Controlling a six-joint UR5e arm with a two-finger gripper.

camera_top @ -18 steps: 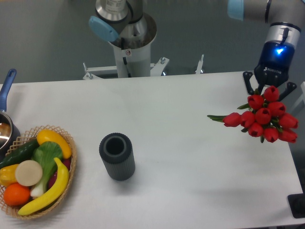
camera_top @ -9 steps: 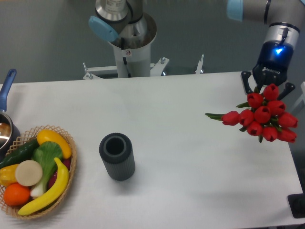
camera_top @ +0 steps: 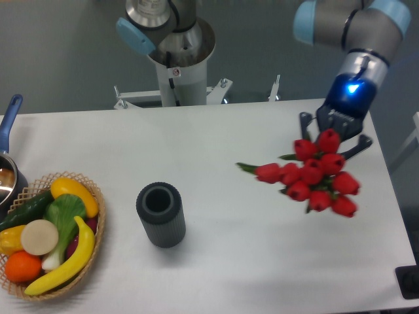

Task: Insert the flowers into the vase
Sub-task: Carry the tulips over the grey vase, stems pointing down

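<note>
The flowers point(camera_top: 311, 175), a tight bunch of red tulip buds with green leaves, hang in the air over the right part of the white table point(camera_top: 216, 137). My gripper point(camera_top: 332, 134) is shut on the bunch nearly from the side; its stems are hidden behind the buds. The vase point(camera_top: 160, 214), a short dark grey ribbed cylinder with an open round mouth, stands upright at the table's left centre, well to the left of the flowers and empty.
A wicker basket of fruit and vegetables point(camera_top: 49, 234) sits at the table's left front. A pot with a blue handle point(camera_top: 8, 147) is at the left edge. The robot's base column point(camera_top: 180, 62) stands behind the table. A dark object point(camera_top: 407, 282) shows at the right front corner.
My gripper has carried the flowers leftward and a little forward, from the table's right edge toward its middle. The vase and basket have not moved.
</note>
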